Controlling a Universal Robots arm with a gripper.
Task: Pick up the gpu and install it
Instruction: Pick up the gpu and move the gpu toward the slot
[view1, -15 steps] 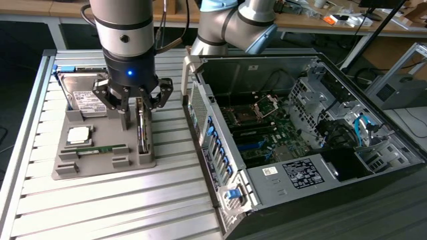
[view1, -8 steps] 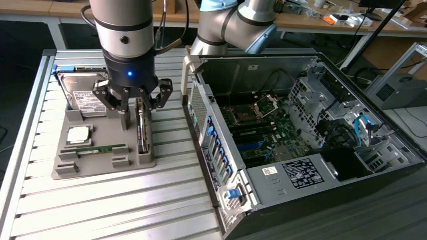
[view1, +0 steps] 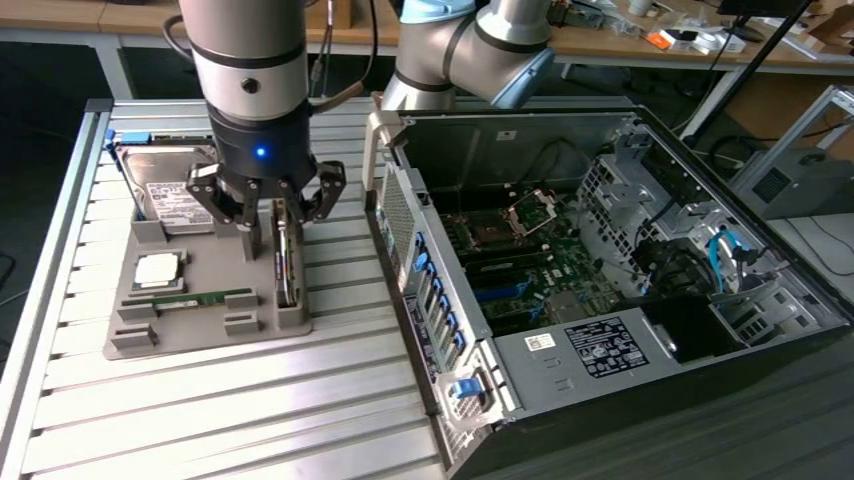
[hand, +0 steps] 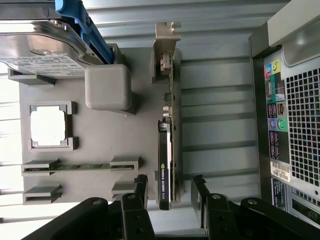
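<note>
Ribbed silver metal worktop (view1: 214, 420) carries a matte grey plastic holder (view1: 200, 338). On the holder's side toward the exterior view's right, the gpu (hand: 166, 150) stands on edge in a slot: thin green board, black cooler face, silver bracket end. The black-fingered hand (view1: 278, 225) straddles it, spread wide, with a gap on each side.

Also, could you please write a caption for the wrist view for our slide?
Open gripper straddling the gpu standing on edge in its gray tray, with the computer case beside it.

One gpu (view1: 284, 265), one hard drive (view1: 167, 190), one RAM stick (view1: 200, 297), one processor (view1: 158, 267) — one tray (view1: 200, 337), one case (view1: 427, 270).
</note>
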